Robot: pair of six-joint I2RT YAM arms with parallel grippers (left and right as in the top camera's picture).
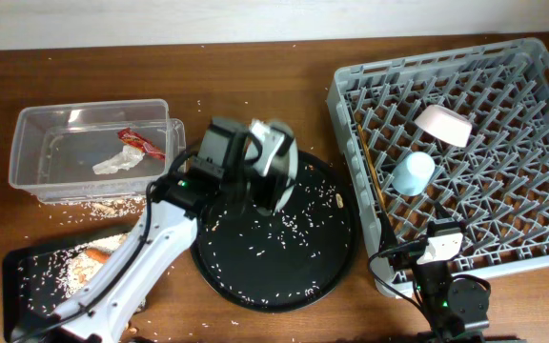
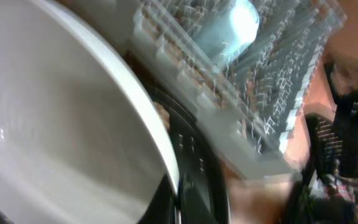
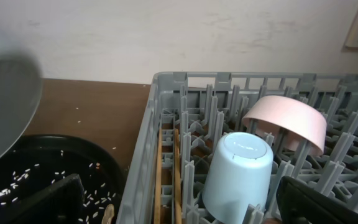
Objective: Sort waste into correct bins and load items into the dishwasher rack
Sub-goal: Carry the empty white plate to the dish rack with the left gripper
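Note:
My left gripper (image 1: 255,151) is shut on the round white plate (image 1: 284,164) and holds it tilted on edge above the large round black tray (image 1: 274,276). The plate fills the left of the left wrist view (image 2: 61,124). The grey rack (image 1: 522,205) holds the white-pink bowl (image 1: 444,124), the light-blue cup (image 1: 414,173), both upside down, and the chopsticks (image 1: 370,181) along its left side. My right gripper (image 1: 441,250) is open and empty at the rack's front edge. The clear tub (image 1: 36,129) holds the red wrapper (image 1: 139,143) and the tissue (image 1: 114,162).
The flat black tray (image 1: 27,286) at the front left holds rice and the carrot (image 1: 89,262). Rice grains lie scattered over the round tray and on the table near the tub. A tan peanut (image 1: 339,199) lies at the round tray's right rim.

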